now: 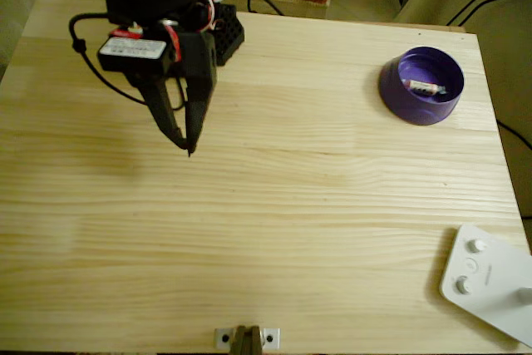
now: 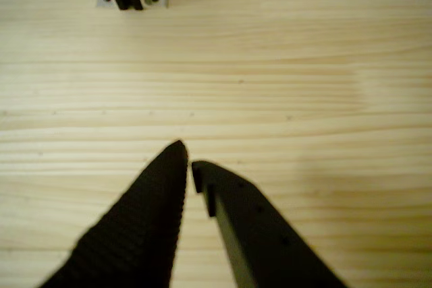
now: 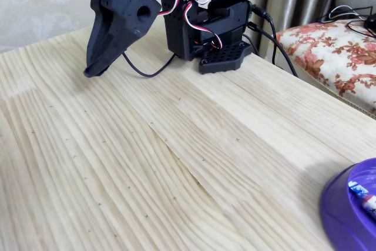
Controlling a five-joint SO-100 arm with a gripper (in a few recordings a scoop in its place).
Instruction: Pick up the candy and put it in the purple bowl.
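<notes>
The surface is pale, matt grained wood, the purple bowl smooth glossy plastic, and the black pincer matt plastic, one finger ridged.

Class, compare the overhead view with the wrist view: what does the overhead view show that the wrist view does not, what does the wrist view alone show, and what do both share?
Overhead alone: the purple bowl near the table's far right corner, the candy lying inside it, and a white device at the near right edge.
Wrist alone: a close look at the gripper's ridged finger and the narrow gap at the tips.
Both: the gripper, empty, the wooden table, and a small metal bracket at the table's edge.
</notes>
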